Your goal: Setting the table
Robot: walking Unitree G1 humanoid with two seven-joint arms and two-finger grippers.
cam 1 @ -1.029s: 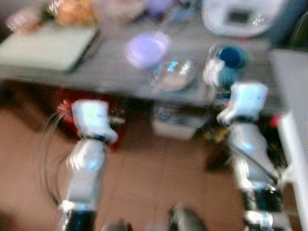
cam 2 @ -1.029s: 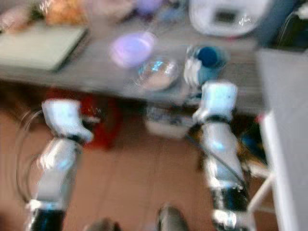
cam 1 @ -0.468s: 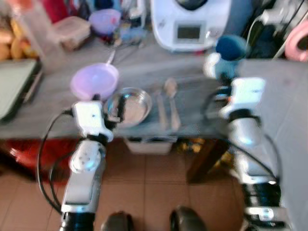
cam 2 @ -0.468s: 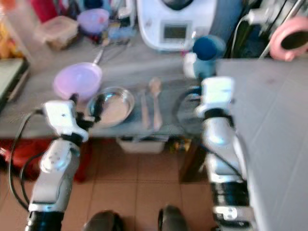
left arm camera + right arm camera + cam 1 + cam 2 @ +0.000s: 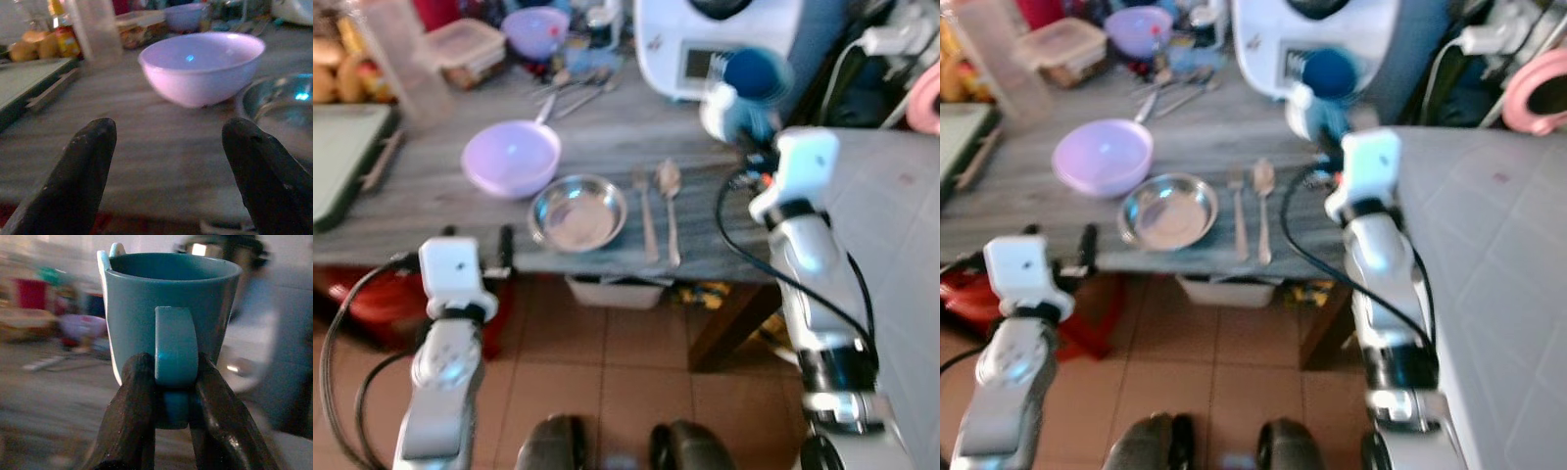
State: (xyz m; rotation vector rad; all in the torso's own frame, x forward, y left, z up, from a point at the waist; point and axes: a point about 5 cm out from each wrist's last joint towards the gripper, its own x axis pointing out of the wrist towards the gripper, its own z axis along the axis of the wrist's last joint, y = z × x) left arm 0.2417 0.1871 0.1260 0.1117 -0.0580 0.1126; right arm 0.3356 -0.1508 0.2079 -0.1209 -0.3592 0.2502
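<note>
The right gripper [image 5: 168,396] pinches the handle of the blue mug [image 5: 168,318] between its fingers and holds it above the table [image 5: 460,211], behind the spoon [image 5: 668,201] and fork [image 5: 646,211]. Half a second ago the mug was farther right of the spoon; now it is nearer, so I judge the placing is close. The left gripper [image 5: 166,166], fingers wide and empty, has drawn back to the table edge, left of the steel dish [image 5: 578,211], before the lilac bowl [image 5: 200,66].
</note>
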